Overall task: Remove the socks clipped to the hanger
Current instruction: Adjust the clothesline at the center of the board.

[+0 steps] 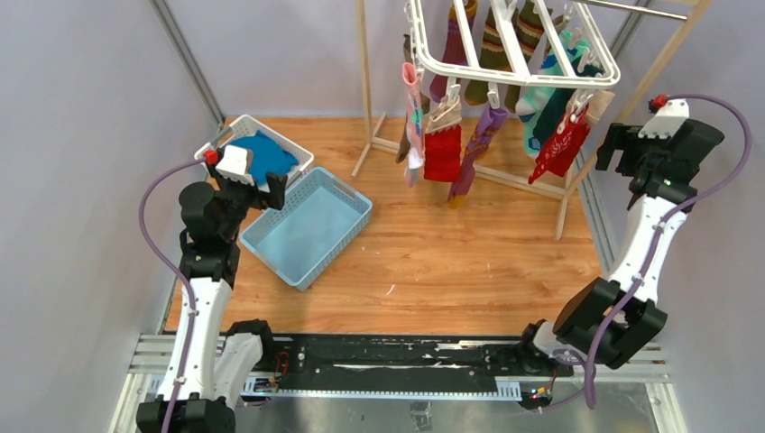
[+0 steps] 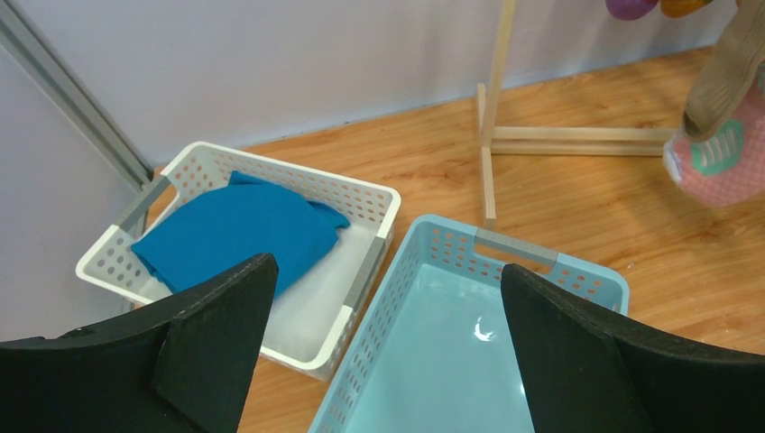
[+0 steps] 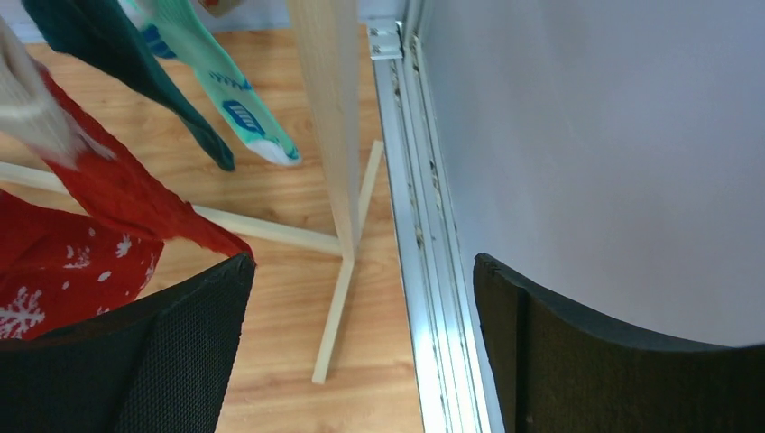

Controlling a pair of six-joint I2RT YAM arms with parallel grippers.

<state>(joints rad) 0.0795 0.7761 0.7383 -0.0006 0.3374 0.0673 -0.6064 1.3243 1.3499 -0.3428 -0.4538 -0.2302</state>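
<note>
The white hanger (image 1: 541,65) hangs at the top of the top view with several socks clipped under it: a red one (image 1: 442,152), a purple one (image 1: 476,144), a pink patterned one (image 1: 414,108), teal ones (image 1: 541,99) and a red snowflake sock (image 1: 561,144). My right gripper (image 1: 615,147) is open and empty, just right of the red snowflake sock (image 3: 63,262), apart from it. My left gripper (image 1: 268,191) is open and empty, above the two baskets at the left. A pink sock toe (image 2: 722,158) shows in the left wrist view.
A light blue basket (image 1: 347,200) lies empty on the wooden floor left of centre. A white basket (image 1: 298,155) behind it holds a blue folded cloth (image 1: 263,155). The wooden pole rack (image 1: 365,81) stands behind the hanger; its right leg (image 3: 325,117) is close to my right gripper. A grey wall is at the right.
</note>
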